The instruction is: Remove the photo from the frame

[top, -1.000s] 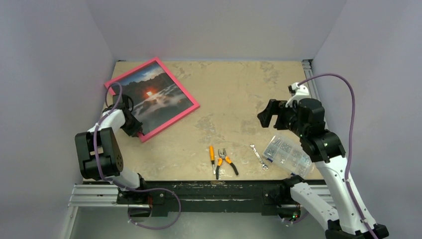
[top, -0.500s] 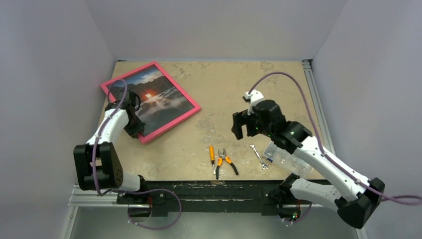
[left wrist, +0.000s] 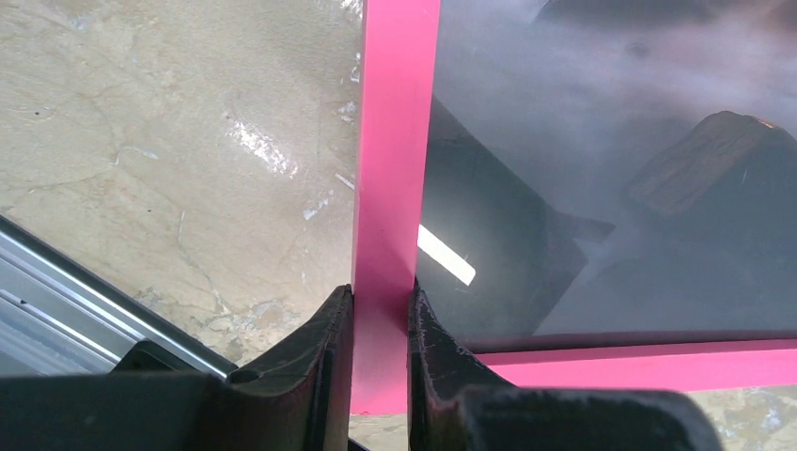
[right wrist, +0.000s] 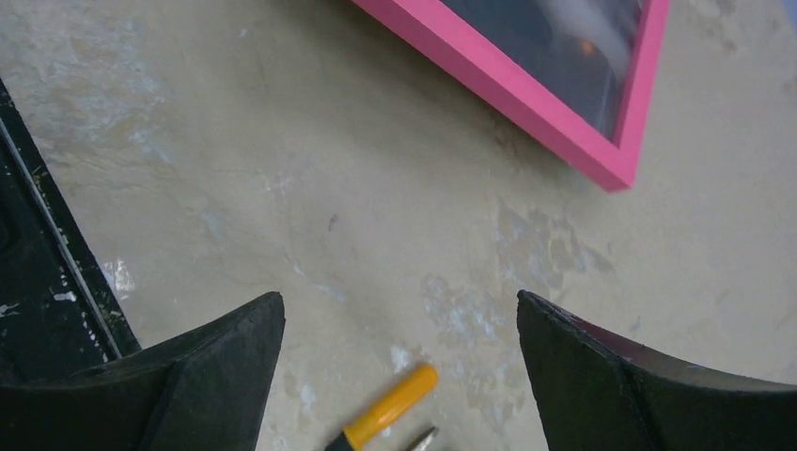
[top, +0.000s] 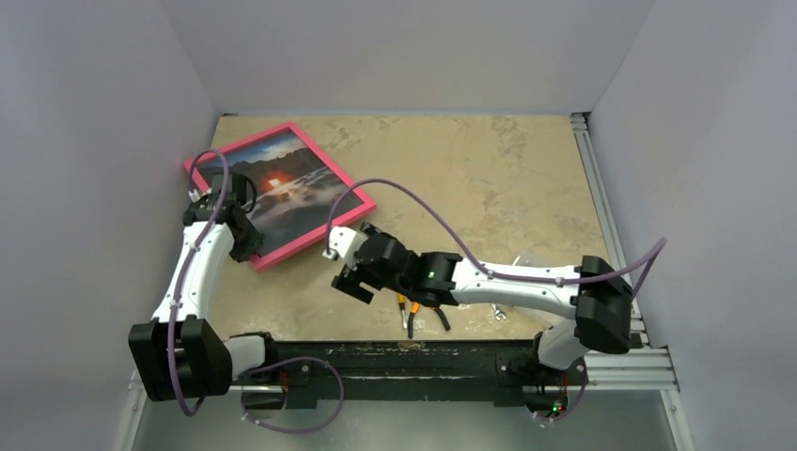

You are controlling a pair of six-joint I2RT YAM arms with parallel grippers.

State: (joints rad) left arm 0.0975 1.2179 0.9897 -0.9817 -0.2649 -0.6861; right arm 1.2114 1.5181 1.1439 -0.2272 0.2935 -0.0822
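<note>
Left fingers (top: 249, 246): pinching the frame (top: 312, 239) by its pink border, at the near-left corner.
Right fingers (top: 350, 284): hovering spread wide above the counter (top: 451, 169), near the screwdriver (right wrist: 390, 406).
Photo (top: 282, 188): sitting face up inside the frame, far left.

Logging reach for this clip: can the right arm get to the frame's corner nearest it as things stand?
Probably yes. The right tool hangs open just short of the frame, with only bare table between them; the screwdriver lies nearer the arm's base, out of the way.
</note>
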